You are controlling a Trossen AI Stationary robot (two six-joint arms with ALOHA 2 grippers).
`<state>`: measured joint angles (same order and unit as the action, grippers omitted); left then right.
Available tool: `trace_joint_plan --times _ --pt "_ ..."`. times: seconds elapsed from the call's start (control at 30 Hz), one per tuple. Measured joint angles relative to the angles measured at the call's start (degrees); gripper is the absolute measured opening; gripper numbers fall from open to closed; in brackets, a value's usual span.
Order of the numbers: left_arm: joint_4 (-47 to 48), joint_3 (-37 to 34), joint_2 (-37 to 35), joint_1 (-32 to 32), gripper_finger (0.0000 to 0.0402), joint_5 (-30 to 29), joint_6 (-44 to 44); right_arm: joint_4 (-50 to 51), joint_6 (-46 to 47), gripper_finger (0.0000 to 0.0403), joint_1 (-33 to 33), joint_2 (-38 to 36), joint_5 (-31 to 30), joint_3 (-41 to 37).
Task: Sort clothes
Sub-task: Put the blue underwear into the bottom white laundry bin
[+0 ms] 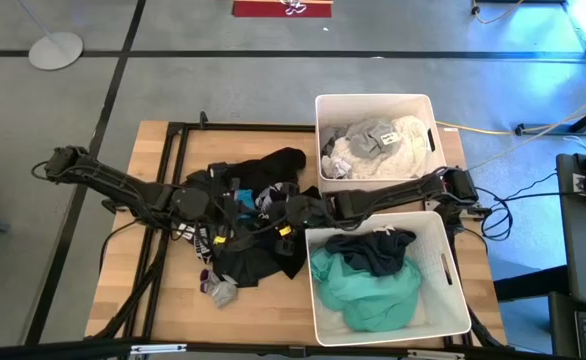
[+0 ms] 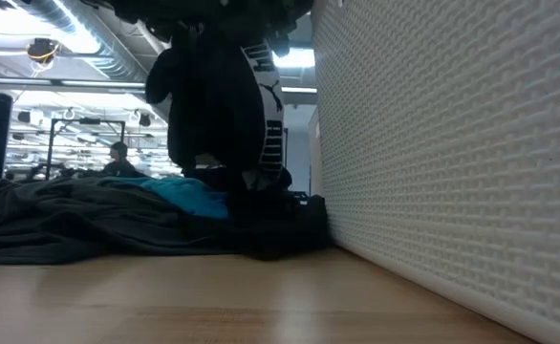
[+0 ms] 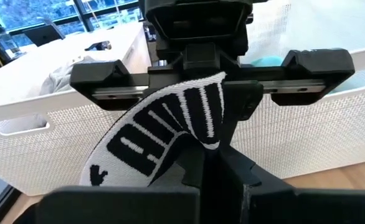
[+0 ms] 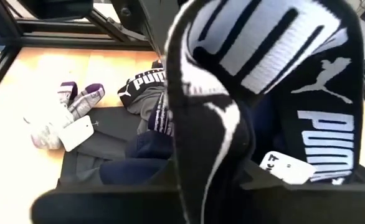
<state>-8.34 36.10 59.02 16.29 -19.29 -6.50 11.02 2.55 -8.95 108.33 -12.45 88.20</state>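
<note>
A black-and-white logo sock (image 1: 264, 197) is held up between my two grippers over the clothes pile at the table's middle. It also shows in the low view (image 2: 272, 105), hanging beside a dark piece (image 2: 208, 105). My left gripper (image 1: 239, 205) comes from the left and is shut on the sock (image 3: 164, 130). My right gripper (image 1: 291, 210) comes from the right, faces the left one (image 3: 232, 102), and is shut on the sock (image 4: 282, 74). Black and navy clothes (image 1: 258, 258) lie on the table below. My left gripper pinches the sock's white lettered part (image 3: 185, 155) between its two fingers, coming level from the table's left. The sock arches up from the fingers toward the other gripper, lifted off the table. My right gripper pinches the sock's black part with white stripes (image 4: 210, 146) between its fingers, coming level from the table's right. The sock folds over in front of the gripper and hides the place of contact. Its loose end hangs down (image 2: 261, 172).
Two white bins stand at the right: the far one (image 1: 373, 99) holds white and grey clothes, the near one (image 1: 445, 285) teal and dark ones. Grey-and-purple socks with a tag (image 1: 217, 290) lie near the front, also in the right wrist view (image 4: 64, 118).
</note>
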Motion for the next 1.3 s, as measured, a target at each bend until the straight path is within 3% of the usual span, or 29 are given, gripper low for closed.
trace_joint_plan --times 0.17,0.3,0.43,0.6,0.73,1.13,1.3 --pt "0.1 0.0 0.0 0.0 0.0013 -0.1 0.0 0.0 0.3 0.0046 0.0 0.0 -0.1 0.0" --pt "0.1 0.0 0.0 -0.2 0.0021 -0.9 1.3 0.9 -0.2 0.0027 -0.5 -0.6 -2.2 0.0" --pt "0.2 0.0 0.0 -0.7 0.0060 -1.4 3.3 2.1 -1.4 0.0016 -1.4 -2.8 -6.5 0.0" --pt "1.9 0.0 -0.3 -0.7 0.0119 -1.5 4.1 4.2 -1.6 0.0035 -2.8 -5.9 -11.3 0.0" --pt "6.3 0.0 -1.8 -0.5 0.0142 -1.4 4.1 4.9 -2.8 0.0031 -3.6 -9.2 -14.4 0.0" --pt "23.5 -0.1 -3.2 -0.7 0.0148 -1.7 12.3 8.0 -4.6 0.0034 -8.2 -20.7 -23.6 0.0" --pt "24.8 -0.1 -3.2 -0.7 0.0148 -1.9 13.9 9.6 -4.5 0.0036 -11.4 -26.8 -26.4 0.0"
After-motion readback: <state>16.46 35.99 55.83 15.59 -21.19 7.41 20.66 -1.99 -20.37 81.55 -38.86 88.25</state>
